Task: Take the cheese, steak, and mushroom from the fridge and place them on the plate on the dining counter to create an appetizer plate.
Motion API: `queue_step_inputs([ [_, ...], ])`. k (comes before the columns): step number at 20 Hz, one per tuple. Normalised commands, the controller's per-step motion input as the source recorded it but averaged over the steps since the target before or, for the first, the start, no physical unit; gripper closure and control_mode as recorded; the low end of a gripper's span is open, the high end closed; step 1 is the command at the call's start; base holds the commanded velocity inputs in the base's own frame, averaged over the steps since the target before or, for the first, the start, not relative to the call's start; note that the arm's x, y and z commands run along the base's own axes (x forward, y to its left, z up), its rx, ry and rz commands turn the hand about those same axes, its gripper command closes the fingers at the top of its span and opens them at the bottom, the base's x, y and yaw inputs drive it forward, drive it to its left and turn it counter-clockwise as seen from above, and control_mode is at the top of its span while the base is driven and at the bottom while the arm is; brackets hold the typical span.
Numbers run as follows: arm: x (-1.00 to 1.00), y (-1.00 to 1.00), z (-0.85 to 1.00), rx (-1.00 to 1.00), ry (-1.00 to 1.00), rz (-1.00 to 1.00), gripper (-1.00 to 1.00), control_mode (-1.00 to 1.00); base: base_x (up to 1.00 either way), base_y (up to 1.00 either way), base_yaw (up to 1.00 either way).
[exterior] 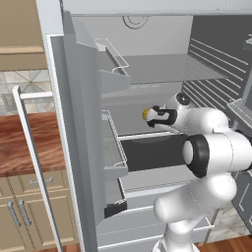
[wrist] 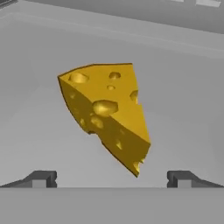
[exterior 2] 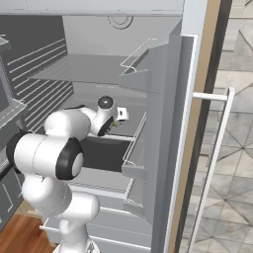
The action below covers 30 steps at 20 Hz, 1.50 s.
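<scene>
Closest to my hand camera, the two fingers (wrist: 42, 179) stand as wide apart as they go, with nothing between them yet. Beyond them is the fridge (exterior: 74, 123), its door swung open, my arm reaching in at mid-height. On the grey shelf (wrist: 183, 109) inside lies the cheese (wrist: 105, 113), a yellow holed wedge sitting ahead of the gripper (wrist: 112, 179) and clear of it, away from the shelf's edges as far as I can tell. I judge it light, stiff and a little slick, not fragile. I would close on its two broad flat faces near the thick rind end, not the thin point, where the fingers could slip off.
</scene>
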Motion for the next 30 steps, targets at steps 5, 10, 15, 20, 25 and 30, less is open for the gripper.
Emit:
queue_step_inputs([
  [5, 0.58, 0.00, -0.11, 0.00, 0.00, 0.03, -1.00, -1.00, 0.00, 0.00, 0.00],
  [10, 0.39, 0.00, -0.28, 0.00, 0.00, 0.01, -1.00, -1.00, 0.00, 0.00, 0.00],
  [15, 0.24, 0.11, -0.59, 0.00, 0.00, 0.00, -1.00, -1.00, 0.00, 0.00, 0.00],
  [20, 0.03, 0.30, -0.58, -0.02, 0.00, 0.00, 1.00, -1.00, 0.00, 0.00, 0.00],
  [25, 0.00, 0.06, -0.06, 0.00, -0.05, 0.00, 1.00, -1.00, 0.00, 0.00, 0.00],
  [30, -0.62, 0.00, -0.13, 0.00, -0.08, 0.00, 1.00, -1.00, 0.00, 0.00, 0.00],
])
